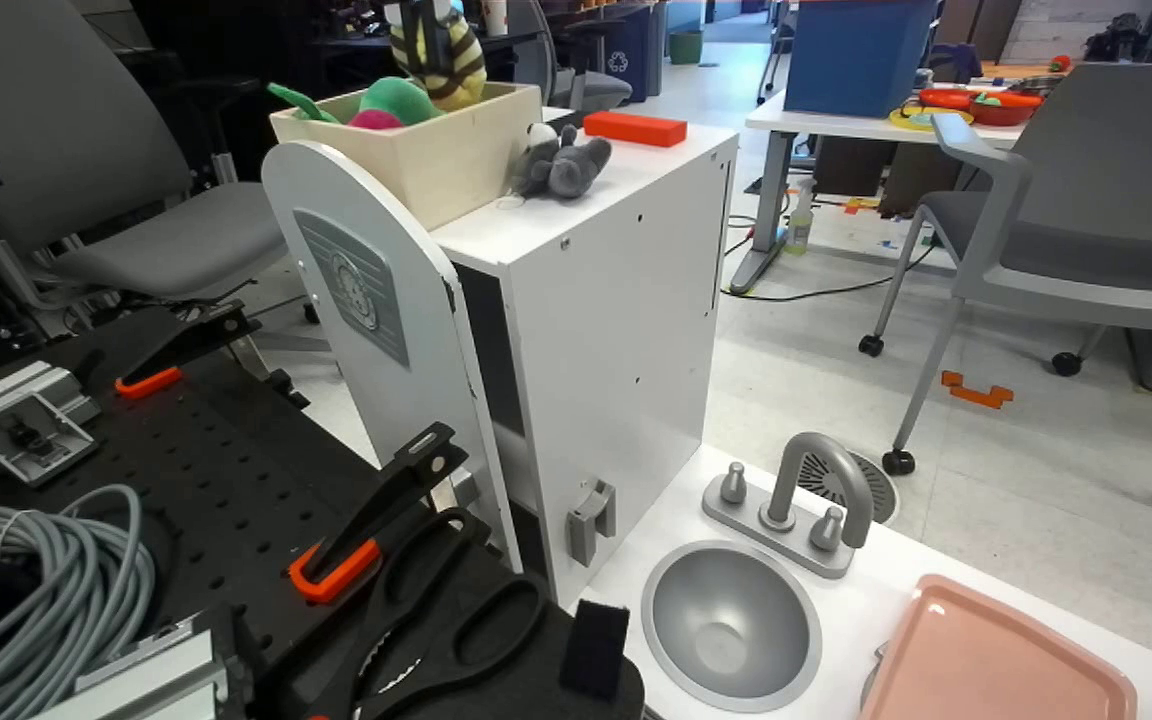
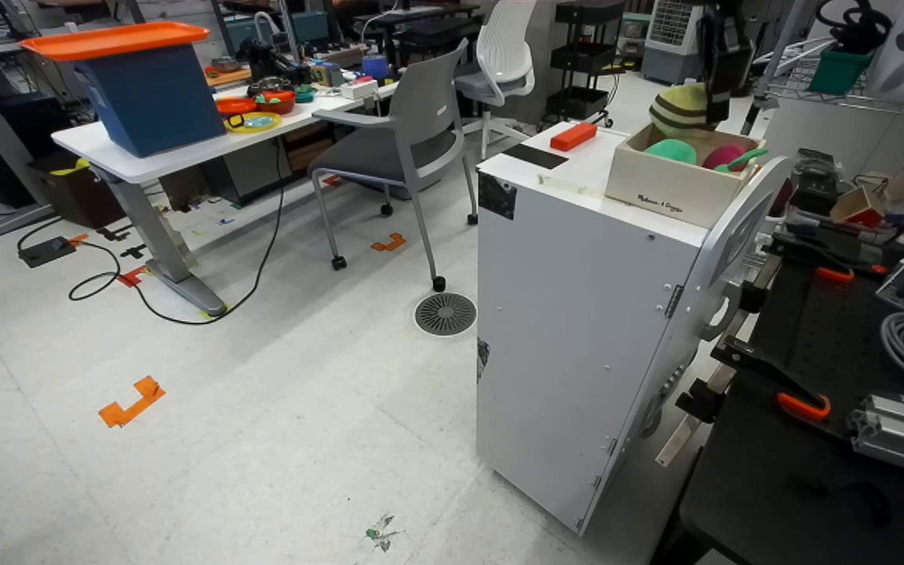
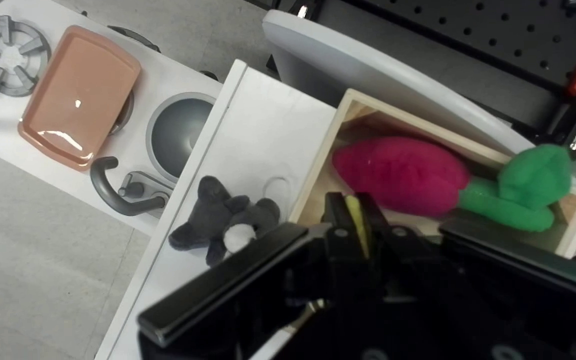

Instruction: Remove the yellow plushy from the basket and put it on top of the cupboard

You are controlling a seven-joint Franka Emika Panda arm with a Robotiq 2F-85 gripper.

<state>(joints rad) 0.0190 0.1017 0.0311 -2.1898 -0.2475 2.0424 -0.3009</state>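
The yellow plushy [image 1: 466, 70] with dark stripes shows in both exterior views [image 2: 668, 110], upright at the basket's opening. Most of it stands above the rim; whether its bottom touches the basket I cannot tell. My gripper [image 2: 717, 110] points down and is shut on the plushy. In the wrist view the fingers [image 3: 350, 197] pinch a thin yellow strip of the plushy [image 3: 360, 225]; the rest is hidden below the gripper. The basket [image 1: 466, 155], a beige box [image 2: 668, 184], stands on the white cupboard [image 1: 616, 300], near the rounded panel. The cupboard's top [image 3: 273, 120] also shows in the wrist view.
A pink and green soft toy [image 3: 403, 175] lies in the basket. A grey plush [image 1: 571, 165] sits on the cupboard beside the basket. A red block [image 1: 636, 128] lies farther along the top. The rounded panel [image 1: 376, 250] rises beside the basket. A sink counter [image 1: 626, 660] adjoins the cupboard.
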